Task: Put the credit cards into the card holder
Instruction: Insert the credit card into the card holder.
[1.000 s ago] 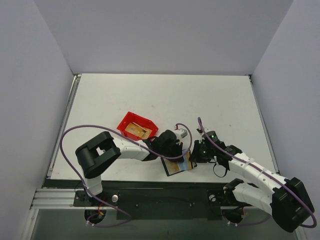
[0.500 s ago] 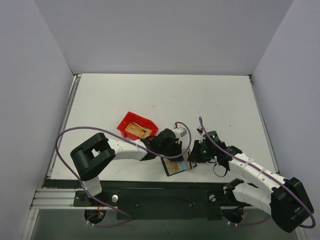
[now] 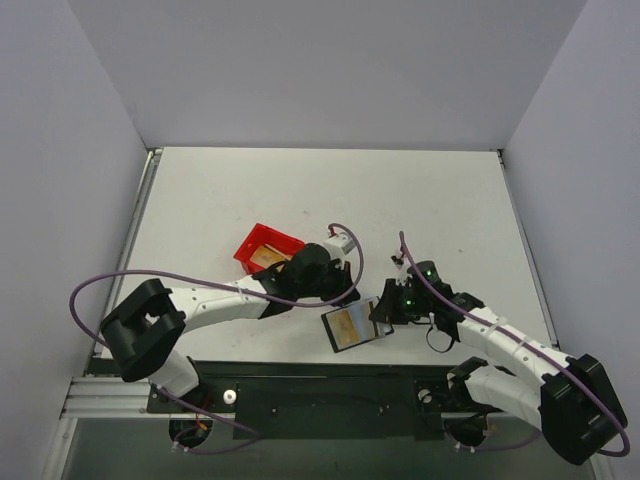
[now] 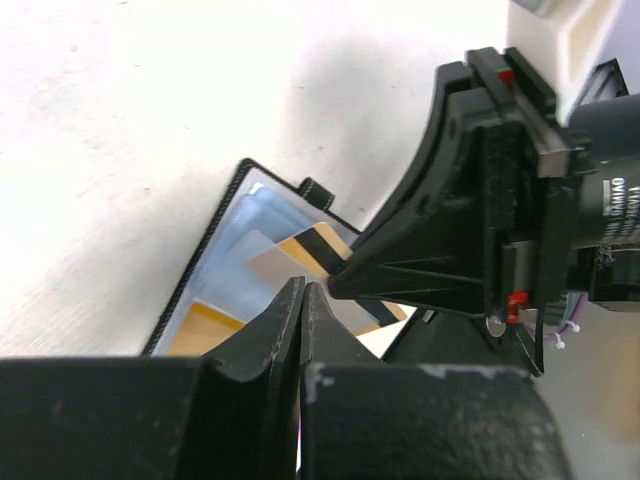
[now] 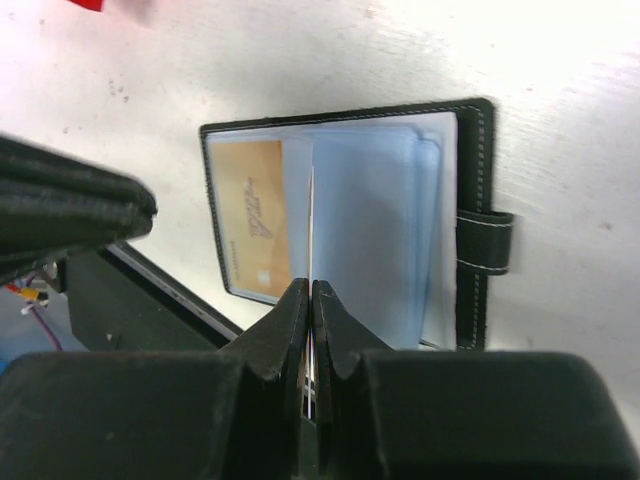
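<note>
- Lying open on the white table (image 3: pixel 420 200) near its front edge, the card holder (image 5: pixel 370 230) is showing its pale blue sleeves, with its strap sticking out to one side.
- A gold card (image 5: pixel 250 215) is sitting in the pocket on the half of the card holder that faces the left arm.
- A striped card (image 4: pixel 320 245), gold with a dark band, is showing among the sleeves in the left wrist view, close to the tip of the right gripper.
- The right gripper (image 5: pixel 311 287) is reaching over the card holder, and its fingers are pinching the edge of one thin clear sleeve, which is standing up between them.
- The left gripper (image 4: pixel 302 290) is hanging just beside the card holder, on the side towards the red bin (image 3: pixel 250 243); its fingers are pressing together with nothing showing between them.
- More credit cards (image 3: pixel 268 258) are lying inside the red bin, which is sitting on the table behind the left gripper, apart from the card holder.
- The two grippers are pointing towards each other across the card holder, near but not touching.
</note>
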Controlling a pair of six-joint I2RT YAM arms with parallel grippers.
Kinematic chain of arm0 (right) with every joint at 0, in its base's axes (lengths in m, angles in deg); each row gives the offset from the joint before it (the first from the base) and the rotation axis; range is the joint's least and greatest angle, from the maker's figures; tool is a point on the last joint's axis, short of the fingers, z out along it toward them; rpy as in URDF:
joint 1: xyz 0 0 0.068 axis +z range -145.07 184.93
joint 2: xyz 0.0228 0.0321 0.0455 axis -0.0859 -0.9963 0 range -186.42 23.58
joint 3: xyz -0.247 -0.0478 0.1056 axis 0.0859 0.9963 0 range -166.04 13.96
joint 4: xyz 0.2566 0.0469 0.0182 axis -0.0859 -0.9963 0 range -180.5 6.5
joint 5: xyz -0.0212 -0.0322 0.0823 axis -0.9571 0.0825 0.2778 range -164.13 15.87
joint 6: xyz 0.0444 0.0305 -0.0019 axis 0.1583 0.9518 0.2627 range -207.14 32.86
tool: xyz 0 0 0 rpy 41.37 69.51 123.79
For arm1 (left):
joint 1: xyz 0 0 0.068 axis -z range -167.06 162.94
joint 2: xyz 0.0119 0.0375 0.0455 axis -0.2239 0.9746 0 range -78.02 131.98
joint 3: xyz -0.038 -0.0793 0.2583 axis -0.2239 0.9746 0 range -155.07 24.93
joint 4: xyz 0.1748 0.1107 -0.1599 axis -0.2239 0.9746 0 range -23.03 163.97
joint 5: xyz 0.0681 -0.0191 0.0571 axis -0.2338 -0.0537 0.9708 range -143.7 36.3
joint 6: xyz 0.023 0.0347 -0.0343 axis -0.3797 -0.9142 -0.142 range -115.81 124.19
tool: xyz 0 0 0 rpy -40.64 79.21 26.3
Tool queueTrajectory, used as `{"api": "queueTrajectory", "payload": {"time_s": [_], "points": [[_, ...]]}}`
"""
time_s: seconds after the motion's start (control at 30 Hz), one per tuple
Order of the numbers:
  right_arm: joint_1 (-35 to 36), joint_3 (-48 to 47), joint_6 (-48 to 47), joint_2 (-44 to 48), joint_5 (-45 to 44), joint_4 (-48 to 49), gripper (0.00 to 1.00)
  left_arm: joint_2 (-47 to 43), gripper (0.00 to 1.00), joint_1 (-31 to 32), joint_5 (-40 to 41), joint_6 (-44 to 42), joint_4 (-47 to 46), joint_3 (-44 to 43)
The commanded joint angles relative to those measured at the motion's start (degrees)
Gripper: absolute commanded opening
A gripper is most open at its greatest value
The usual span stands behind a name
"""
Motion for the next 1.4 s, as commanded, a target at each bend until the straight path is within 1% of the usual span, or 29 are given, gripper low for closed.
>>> {"api": "queueTrajectory", "payload": {"time_s": [0.0, 0.23, 0.43, 0.67, 0.7, 0.83, 0.97, 1.0, 1.13, 1.37], "points": [[-0.2, 0.4, 0.3, 0.5, 5.6, 5.5, 0.0, -3.8, 0.02, -2.3, 1.4, -0.4, 0.2, 2.5], [0.5, 0.1, 0.4, -2.1, 9.8, 8.9, 0.0, -5.1, 0.02, -4.0, 1.3, -0.4, 0.5, 4.0], [1.8, -1.3, 0.0, -6.1, 10.1, 9.6, 0.0, -5.4, 0.02, -4.2, 1.7, -0.1, 0.4, 4.7], [2.0, -3.2, -1.2, -8.3, 5.9, 5.9, 0.0, -4.2, 0.02, -4.1, 0.6, -0.1, 0.6, 5.0], [2.0, -3.5, -2.0, -8.2, 5.3, 4.8, 0.0, -4.1, 0.0, -4.0, 0.6, 0.0, 0.9, 5.3], [1.1, -5.8, -4.5, -7.8, 4.2, 1.0, 0.0, -4.9, 0.0, -4.0, 1.6, 1.3, 1.6, 8.2], [-0.5, -7.6, -5.8, -9.3, 6.5, -0.1, 0.0, -6.3, 0.0, -3.5, 3.7, 2.2, 3.0, 10.9], [-0.7, -8.2, -6.1, -10.4, 7.4, -2.0, 0.0, -6.5, 0.0, -3.4, 4.1, 2.3, 3.0, 11.8], [-1.3, -9.3, -7.3, -13.1, 9.1, -2.7, 0.0, -8.4, 0.0, -3.0, 5.9, 2.7, 2.1, 14.5], [-2.0, -9.0, -7.5, -14.8, 10.7, -1.5, 0.0, -7.7, 0.0, -2.9, 5.5, 3.4, 1.4, 14.9]]}}
